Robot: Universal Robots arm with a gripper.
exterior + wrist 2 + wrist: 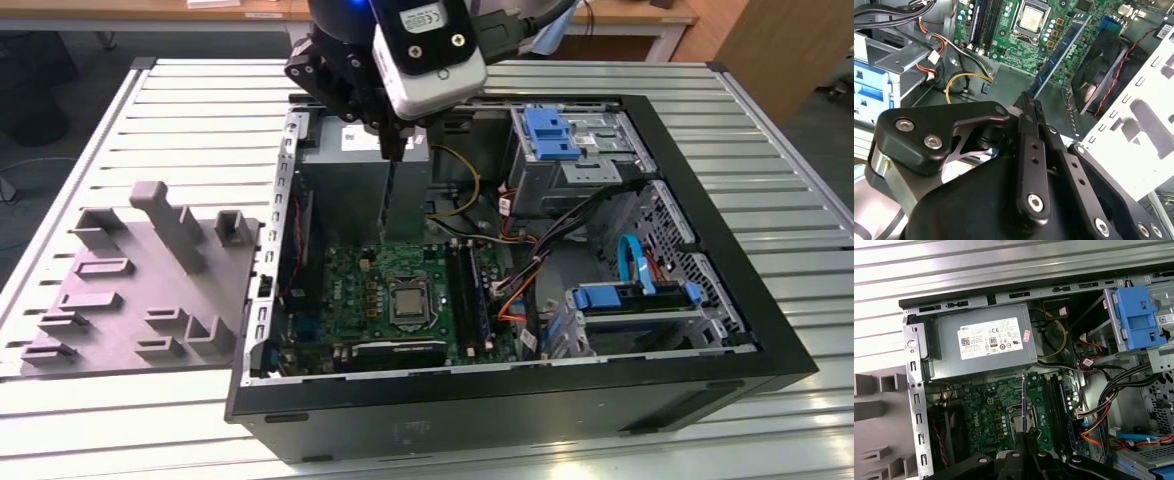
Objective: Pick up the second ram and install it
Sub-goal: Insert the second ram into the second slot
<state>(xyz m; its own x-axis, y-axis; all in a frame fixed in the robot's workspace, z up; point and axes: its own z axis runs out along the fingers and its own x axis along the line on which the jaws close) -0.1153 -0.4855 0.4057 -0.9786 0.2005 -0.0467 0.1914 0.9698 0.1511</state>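
Fingers clamped narrow on second ram, stick hanging vert. over mobo inside open PC case; grey tray on bench beside case.

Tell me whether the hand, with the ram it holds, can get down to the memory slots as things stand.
Probably yes. The hand, shut on the second ram, hangs over the open case; the memory slots lie uncovered below, though cables run close beside them.
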